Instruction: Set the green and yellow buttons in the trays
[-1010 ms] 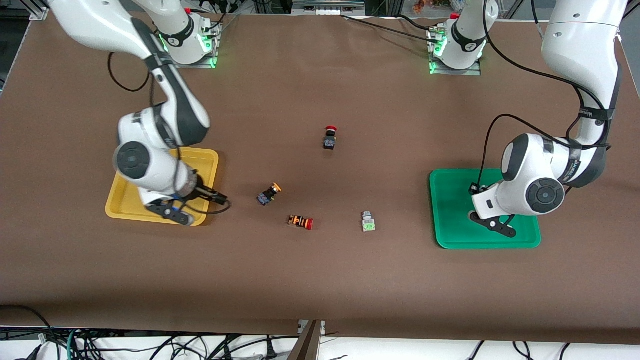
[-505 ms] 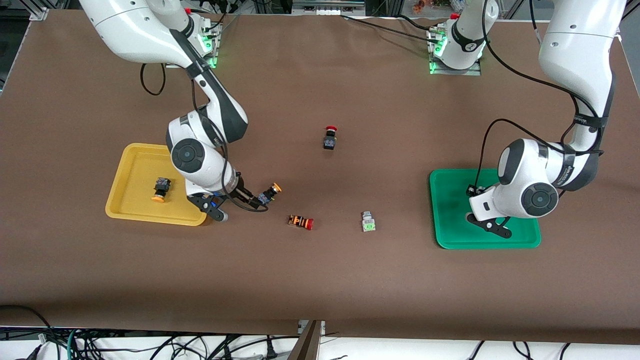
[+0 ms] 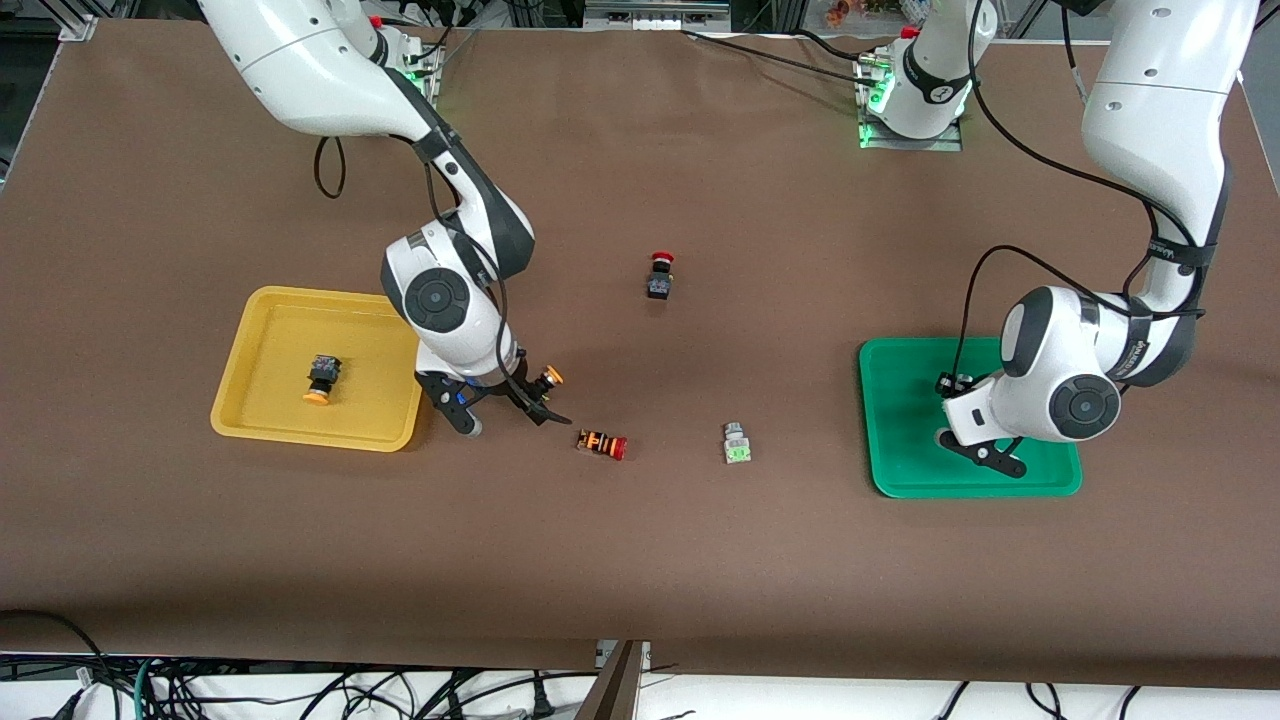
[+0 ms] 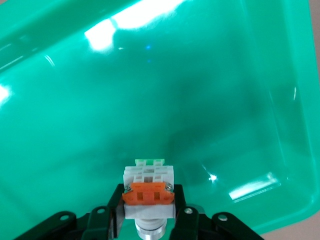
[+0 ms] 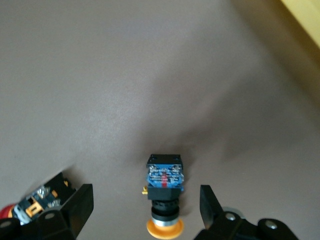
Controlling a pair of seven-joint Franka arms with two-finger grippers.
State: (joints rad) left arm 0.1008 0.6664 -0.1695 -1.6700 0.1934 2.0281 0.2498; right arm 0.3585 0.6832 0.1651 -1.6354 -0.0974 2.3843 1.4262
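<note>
The right claw (image 3: 505, 403) hangs low over the bench (image 3: 640, 560), spread wide, its two fingers (image 5: 79, 204) standing either side of a black-bodied button with a yellow-orange cap (image 5: 164, 192); from the right wrist view the pads are apart from the button's body, not touching it. That button lies on its side on the bare brown surface, just beside the yellow tray (image 3: 262, 330). A second yellow-capped button (image 3: 321, 377) lies inside the yellow tray, near its middle.

The left claw (image 3: 985, 452) is over the green tray (image 3: 900, 400), pinched on a silver-white button with an orange face (image 4: 148, 192); in the left wrist view the button sits between the fingers above the tray's glossy green floor.

Between the two trays, a silver-white button with a green face (image 3: 737, 443) rests on the bench, and a red-capped button with an orange-striped body (image 3: 601, 443) lies on its side near the right claw. A black button with a red mushroom cap (image 3: 660, 275) lies on its side farther from the front camera, well apart from the others.

The bench is covered in a plain brown sheet, lightly creased. The arm bases (image 3: 910, 95), lit green, stand along its edge farthest from the front camera, and tangled cables (image 3: 250, 690) show below its nearest edge.
</note>
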